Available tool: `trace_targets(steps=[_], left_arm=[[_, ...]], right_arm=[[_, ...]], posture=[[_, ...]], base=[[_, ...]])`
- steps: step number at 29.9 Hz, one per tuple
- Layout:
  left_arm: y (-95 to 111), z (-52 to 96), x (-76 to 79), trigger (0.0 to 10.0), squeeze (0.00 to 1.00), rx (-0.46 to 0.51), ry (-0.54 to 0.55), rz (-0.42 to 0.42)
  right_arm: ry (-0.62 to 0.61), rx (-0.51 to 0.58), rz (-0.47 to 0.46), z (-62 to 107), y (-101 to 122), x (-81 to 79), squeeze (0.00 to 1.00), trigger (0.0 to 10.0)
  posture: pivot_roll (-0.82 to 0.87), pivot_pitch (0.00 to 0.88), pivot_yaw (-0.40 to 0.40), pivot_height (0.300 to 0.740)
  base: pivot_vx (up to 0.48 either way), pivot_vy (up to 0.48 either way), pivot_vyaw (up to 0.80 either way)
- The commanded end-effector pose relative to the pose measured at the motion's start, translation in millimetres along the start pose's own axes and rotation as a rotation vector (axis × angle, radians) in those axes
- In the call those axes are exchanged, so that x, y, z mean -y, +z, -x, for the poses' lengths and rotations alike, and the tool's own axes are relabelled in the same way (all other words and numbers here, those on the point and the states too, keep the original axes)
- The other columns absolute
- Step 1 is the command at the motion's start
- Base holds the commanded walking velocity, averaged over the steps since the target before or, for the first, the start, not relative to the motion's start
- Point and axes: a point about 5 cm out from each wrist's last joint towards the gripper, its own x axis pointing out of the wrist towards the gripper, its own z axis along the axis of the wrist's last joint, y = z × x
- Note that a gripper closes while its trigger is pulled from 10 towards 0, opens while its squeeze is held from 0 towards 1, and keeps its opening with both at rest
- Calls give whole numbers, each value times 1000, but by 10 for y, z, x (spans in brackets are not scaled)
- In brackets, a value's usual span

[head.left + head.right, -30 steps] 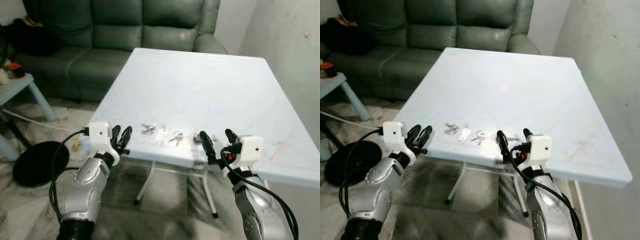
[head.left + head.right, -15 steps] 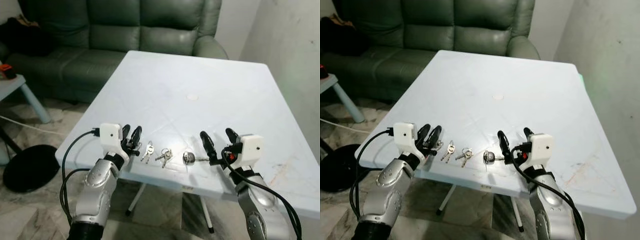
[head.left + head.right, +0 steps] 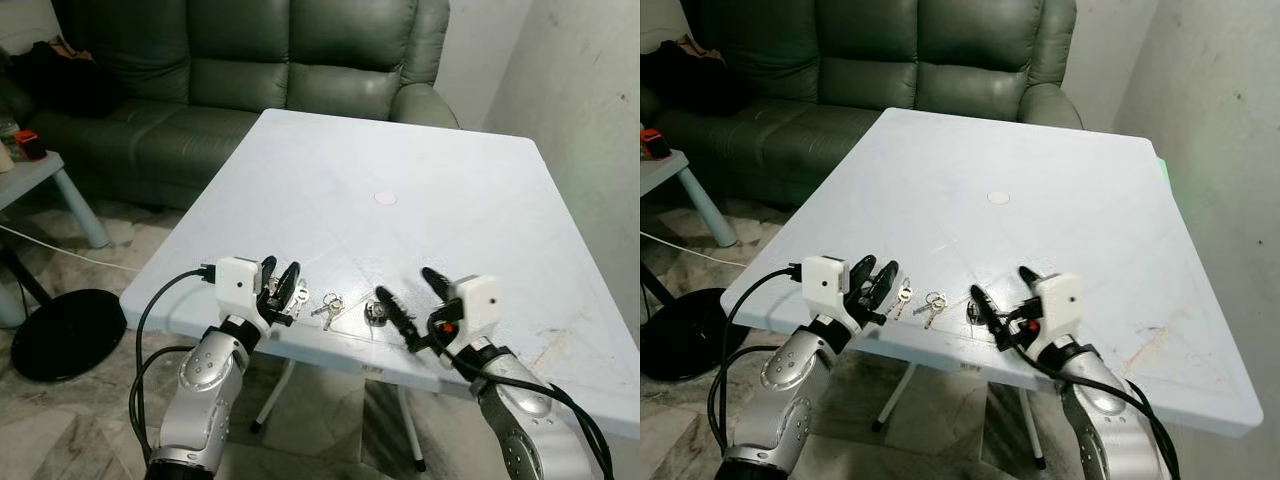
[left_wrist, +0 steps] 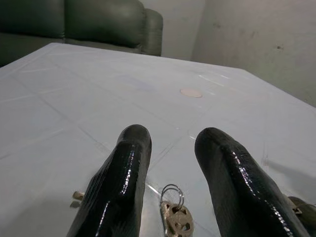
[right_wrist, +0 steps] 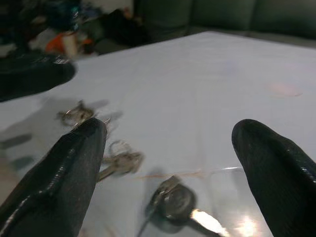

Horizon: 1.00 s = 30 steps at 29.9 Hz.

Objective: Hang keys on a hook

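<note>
Left hand (image 3: 281,290): fingers spread, poised over keys (image 3: 297,293) at desk (image 3: 400,160) edge.
Right hand (image 3: 410,300): spread wide beside dark-headed key.

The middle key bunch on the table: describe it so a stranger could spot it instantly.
Start at the white table in front of the green sofa and go to its near edge, between the two grippers. Three metal items lie in a row there; the middle key bunch is small keys on a ring, unlike the round dark piece beside it.

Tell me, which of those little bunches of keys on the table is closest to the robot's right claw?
The round dark-headed key, the rightmost of four near the table's front edge. It lies just before the open right gripper; the other keys lie further left, towards the left gripper.
</note>
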Motion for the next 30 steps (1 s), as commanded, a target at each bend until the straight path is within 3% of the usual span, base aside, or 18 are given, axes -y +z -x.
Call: trace_targets(steps=[1,7,13,16,30], left_arm=[[20,8,56,10000,0,10,-37,-17],[-62,80,187,10000,0,-27,-124,-42],[-225,198,321,10000,0,-112,-187,-60],[-235,242,365,10000,0,-111,-195,-66],[-185,293,396,10000,0,-91,-174,-57]], right_arm=[[24,-11,14,1,27,-48,0,10000],[-16,-77,-26,-41,-5,-110,0,10000],[-85,-123,-30,-60,-22,-131,0,10000],[-95,-142,-14,-59,-30,-142,0,10000],[-93,-182,11,-57,-38,-197,0,10000]], posture=[[105,32,-47,740],[105,50,-52,740],[103,79,-53,740],[106,88,-56,740],[116,106,-67,740]], base=[[0,0,0],[0,0,0],[0,0,0],[0,0,0],[0,0,0]])
